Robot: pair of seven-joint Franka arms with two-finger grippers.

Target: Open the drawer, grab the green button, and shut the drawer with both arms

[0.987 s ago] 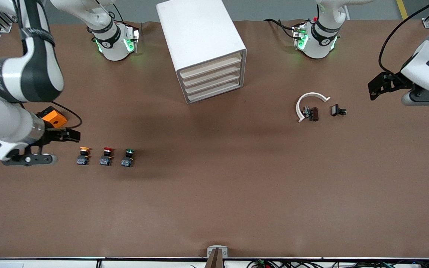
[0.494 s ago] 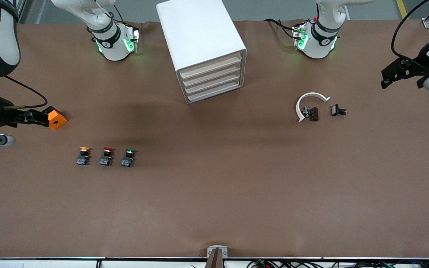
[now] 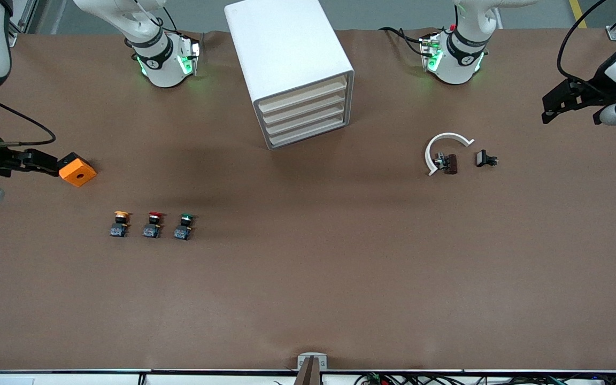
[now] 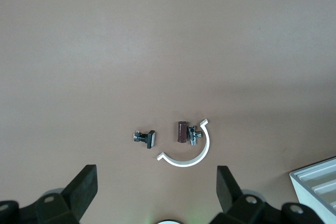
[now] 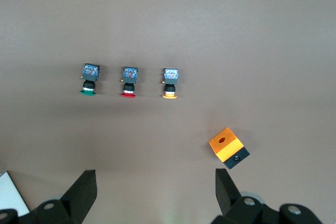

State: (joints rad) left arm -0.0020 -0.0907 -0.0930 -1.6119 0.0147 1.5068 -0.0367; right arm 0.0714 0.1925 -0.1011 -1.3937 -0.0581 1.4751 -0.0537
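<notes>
The green-capped button (image 3: 183,225) (image 5: 88,80) stands on the brown table in a row with a red-capped one (image 3: 152,224) and a yellow-capped one (image 3: 120,223). The white drawer cabinet (image 3: 290,64) stands between the arms' bases, and its stacked drawers (image 3: 306,115) are all shut. My right gripper (image 3: 40,161) (image 5: 156,190) hangs open and empty over the right arm's end of the table, beside an orange block (image 3: 77,170). At the left arm's end of the table, my left gripper (image 3: 560,100) (image 4: 156,192) is open and empty.
A white C-shaped ring (image 3: 443,148) with a small brown part (image 3: 450,163) and a black clip (image 3: 485,159) lie toward the left arm's end. The orange block (image 5: 228,147) has a black base. A corner of the cabinet (image 4: 318,183) shows in the left wrist view.
Both arms have drawn outward toward the table's ends. The right gripper left the spot beside the yellow-capped button and now sits next to the orange block. Nothing on the table moved.
</notes>
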